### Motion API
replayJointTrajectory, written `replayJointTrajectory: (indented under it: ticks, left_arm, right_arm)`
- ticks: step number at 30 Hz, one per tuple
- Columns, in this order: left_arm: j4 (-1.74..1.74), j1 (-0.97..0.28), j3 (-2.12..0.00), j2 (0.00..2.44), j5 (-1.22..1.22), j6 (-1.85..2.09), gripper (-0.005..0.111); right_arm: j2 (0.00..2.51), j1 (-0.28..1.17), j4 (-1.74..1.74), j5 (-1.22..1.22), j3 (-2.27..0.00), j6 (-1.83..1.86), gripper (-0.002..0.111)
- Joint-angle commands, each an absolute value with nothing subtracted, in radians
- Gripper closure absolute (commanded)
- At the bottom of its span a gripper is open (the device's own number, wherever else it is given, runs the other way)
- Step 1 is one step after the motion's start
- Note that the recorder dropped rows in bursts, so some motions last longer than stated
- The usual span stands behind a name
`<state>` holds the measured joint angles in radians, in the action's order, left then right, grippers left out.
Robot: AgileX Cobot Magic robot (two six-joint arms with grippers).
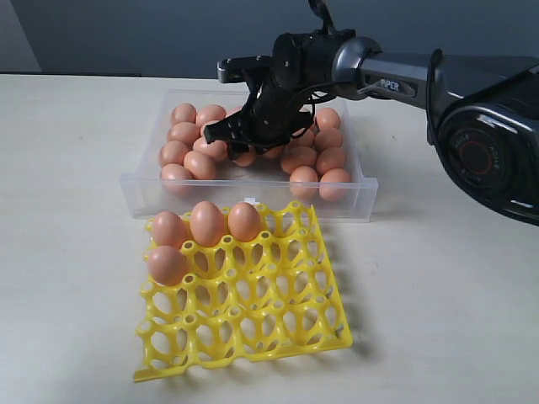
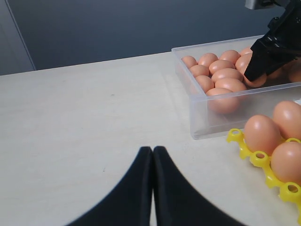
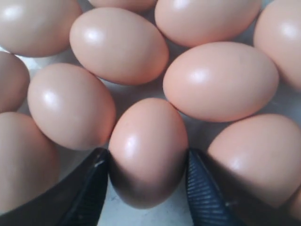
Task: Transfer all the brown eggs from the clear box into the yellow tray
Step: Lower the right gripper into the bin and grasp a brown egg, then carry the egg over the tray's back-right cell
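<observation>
Background-wise it's just a plain cream counter [image 1: 67, 252], matte, with a couple tiny dark specks. Behind it there's a dark blue-grey wall [image 1: 126, 34], with a paler grey panel [image 1: 15, 38] on the left.

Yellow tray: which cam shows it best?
Exterior view: the whole yellow tray is visible, four brown eggs in its cups. Left wrist view catches only one corner with three eggs; right wrist view shows none of it.

Box [image 1: 337, 206] just behind tray [image 1: 253, 330]; most eggs [image 1: 200, 164] in box, four in tray.
</observation>
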<state>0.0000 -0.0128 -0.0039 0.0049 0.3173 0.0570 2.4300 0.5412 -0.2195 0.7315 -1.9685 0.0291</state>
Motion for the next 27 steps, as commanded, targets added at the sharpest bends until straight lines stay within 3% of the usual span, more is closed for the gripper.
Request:
replayJointTrajectory:
  ticks: [1,3,4,11,19,23,27]
  left_arm:
    - [0.0,-0.009,0.0,0.0,0.307,0.057,0.106]
    - [0.0,-0.009,0.0,0.0,0.307,0.057,0.106]
    - [0.0,-0.009,0.0,0.0,0.307,0.057,0.106]
    - [0.0,-0.009,0.0,0.0,0.307,0.057,0.106]
    - [0.0,-0.009,0.0,0.0,0.307,0.057,0.106]
    - [0.0,-0.009,0.0,0.0,0.307,0.057,0.106]
    - [0.0,-0.009,0.0,0.0,0.307,0.057,0.106]
  right_arm:
    - [2.446,0.535,-0.208,0.732,-1.971,0.03,0.089]
    - [2.446,0.535,-0.208,0.727,-1.971,0.03,0.106]
    - [2.446,0.535,-0.208,0.725,-1.971,0.027,0.108]
    - [2.404,0.541,-0.211,0.702,-1.969,0.031,0.108]
    - [2.204,0.61,-0.183,0.503,-1.897,0.053,0.108]
    - [2.05,0.639,-0.181,0.304,-1.705,0.053,0.108]
    - [1.861,0.642,-0.192,0.0,-1.36,0.049,0.108]
